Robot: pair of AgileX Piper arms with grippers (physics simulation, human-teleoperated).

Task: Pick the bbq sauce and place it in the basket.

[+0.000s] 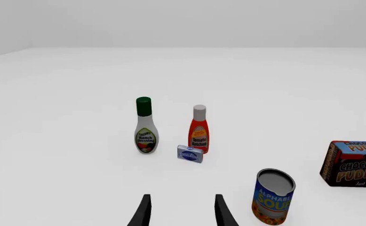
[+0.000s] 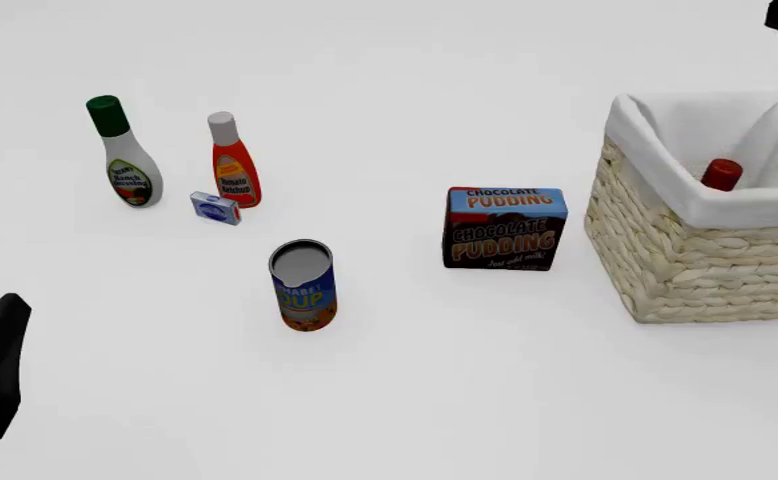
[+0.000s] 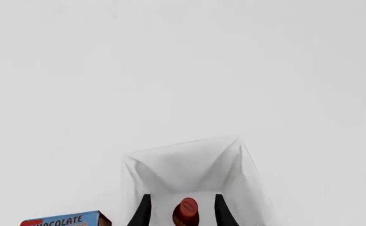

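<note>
Right gripper (image 3: 181, 207): your fingers stand apart above the sauce (image 2: 721, 173), clasping nothing.
Sauce: inside basket (image 2: 689, 260), 3 o'clock side of table, upright.
Handling: likely rigid, slick, light; pinch body below cap.
Left gripper (image 1: 181, 209): spread, empty.

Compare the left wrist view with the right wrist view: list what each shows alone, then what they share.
Left wrist only: green-capped white ranch bottle, white-capped orange-red ketchup bottle, small blue packet, blue soup can, open left end effector.

Right wrist only: red-capped dark bbq sauce bottle inside the white-lined basket, between the open right end effector fingers.

Shared: chocolate pudding box.
</note>
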